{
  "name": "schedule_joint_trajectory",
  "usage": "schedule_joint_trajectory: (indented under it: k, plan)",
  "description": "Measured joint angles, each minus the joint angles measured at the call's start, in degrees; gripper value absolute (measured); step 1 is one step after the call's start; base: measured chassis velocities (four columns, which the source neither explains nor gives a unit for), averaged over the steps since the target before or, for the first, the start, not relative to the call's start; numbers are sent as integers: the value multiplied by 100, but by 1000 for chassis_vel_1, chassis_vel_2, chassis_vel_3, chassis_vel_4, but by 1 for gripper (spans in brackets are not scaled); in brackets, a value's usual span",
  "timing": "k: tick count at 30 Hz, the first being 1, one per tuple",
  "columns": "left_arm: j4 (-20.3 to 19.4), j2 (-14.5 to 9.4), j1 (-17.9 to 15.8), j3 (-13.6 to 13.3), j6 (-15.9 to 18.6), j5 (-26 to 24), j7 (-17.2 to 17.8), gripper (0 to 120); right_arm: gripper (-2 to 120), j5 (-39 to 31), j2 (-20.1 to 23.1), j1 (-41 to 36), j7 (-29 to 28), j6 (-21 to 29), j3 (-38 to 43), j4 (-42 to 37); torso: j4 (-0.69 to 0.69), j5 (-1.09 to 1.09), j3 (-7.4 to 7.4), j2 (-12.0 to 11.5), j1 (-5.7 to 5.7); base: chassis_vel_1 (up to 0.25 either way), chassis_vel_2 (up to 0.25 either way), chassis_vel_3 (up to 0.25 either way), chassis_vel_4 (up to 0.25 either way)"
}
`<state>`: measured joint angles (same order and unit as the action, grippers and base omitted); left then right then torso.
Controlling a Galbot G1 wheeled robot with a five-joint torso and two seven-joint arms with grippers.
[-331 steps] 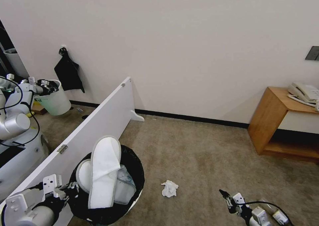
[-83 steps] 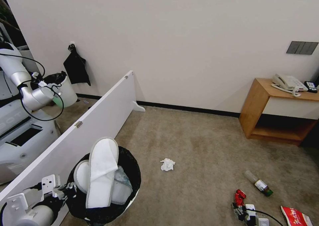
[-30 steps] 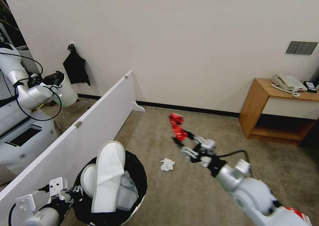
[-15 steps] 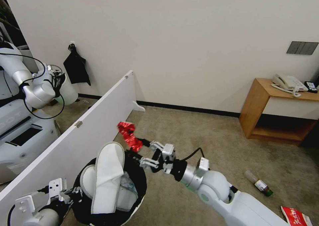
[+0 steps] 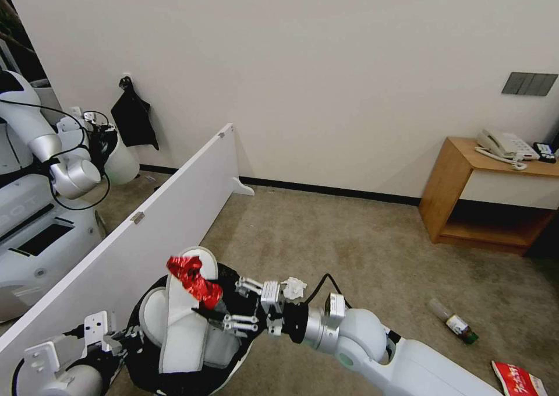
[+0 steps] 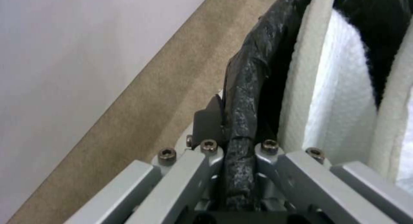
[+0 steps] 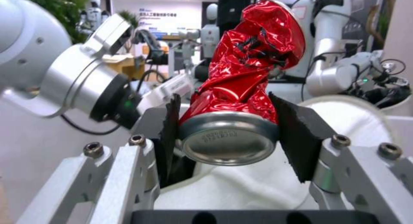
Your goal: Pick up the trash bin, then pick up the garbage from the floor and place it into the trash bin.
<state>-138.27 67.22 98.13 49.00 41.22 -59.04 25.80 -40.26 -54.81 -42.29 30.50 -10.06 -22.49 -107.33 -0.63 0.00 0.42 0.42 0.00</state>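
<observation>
The trash bin, lined with a black bag, hangs at the lower left with two white slippers standing in it. My left gripper is shut on its bag-covered rim, next to a slipper. My right gripper reaches across from the right and is shut on a crushed red can, held just over the slippers in the bin. In the right wrist view the can sits pinched between the black pads. A crumpled tissue, a clear bottle and a red packet lie on the carpet.
A long white panel stands on edge along the left of the bin. Beyond it another robot holds a white bin. A wooden side table with a phone stands against the far wall, at the right. Open carpet lies between.
My right gripper has lifted the red can off the floor at the right and swung it left, from mid-room to just over the bin. The bin has stayed in the left gripper.
</observation>
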Motion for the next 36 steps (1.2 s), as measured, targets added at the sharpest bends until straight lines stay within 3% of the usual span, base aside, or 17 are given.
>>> schedule_joint_trajectory:
  k: [12, 26, 36]
  plan:
    - [-40, 14, 11, 10, 49, -69, 67, 2, 50, 123, 194, -265, 51, -7, 31, -36, 0, 0, 0, 0, 0, 0, 0, 0, 0]
    - [-110, 27, 84, -8, 94, -189, 221, 2, 99, 183, 226, -296, -9, -5, 77, -47, 1, 0, 0, 0, 0, 0, 0, 0, 0]
    - [-116, 40, 91, -24, 95, -177, 234, 2, 100, 190, 215, -321, 7, -125, 235, -80, 0, 0, 0, 0, 0, 0, 0, 0, 0]
